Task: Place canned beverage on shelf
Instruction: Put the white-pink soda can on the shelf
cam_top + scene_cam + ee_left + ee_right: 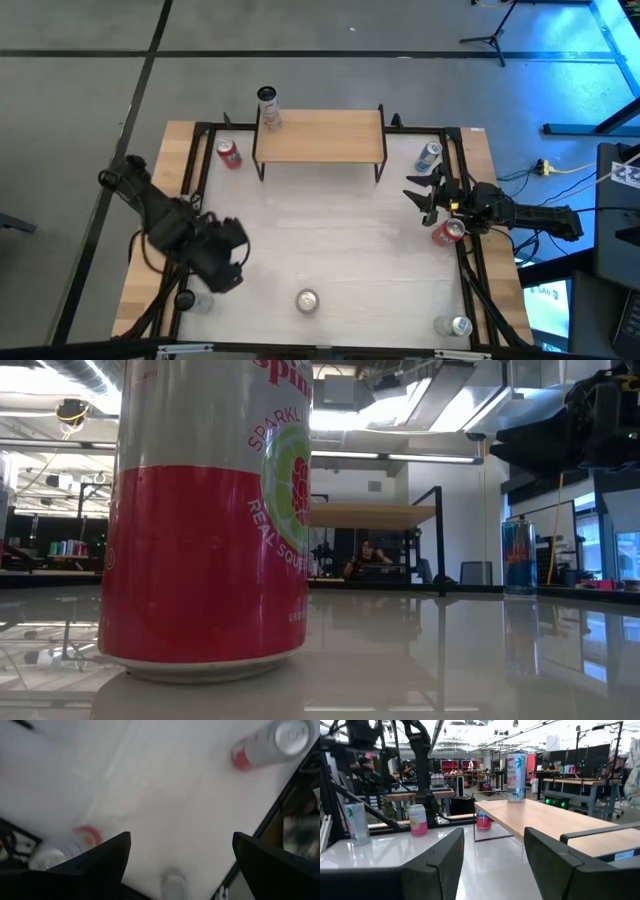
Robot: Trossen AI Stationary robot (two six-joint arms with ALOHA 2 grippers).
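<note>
The shelf (320, 135), a light-wood board on thin black legs, stands at the table's far middle; it also shows in the right wrist view (555, 822). One can (268, 108) stands upright on its far left corner (516, 770). My right gripper (418, 195) is open and empty to the right of the shelf, its fingers level and pointing toward the table's left (495, 832). A red can (449, 232) stands just on the near side of it. My left gripper (232, 268) hangs open and empty over the table's near left, pointing down (181, 837).
Other cans stand on the table: a red one (229, 153) left of the shelf, a blue one (429, 156) right of it, one at the near middle (307, 300) filling the low view (205, 520), one near left (195, 298), one near right (455, 325).
</note>
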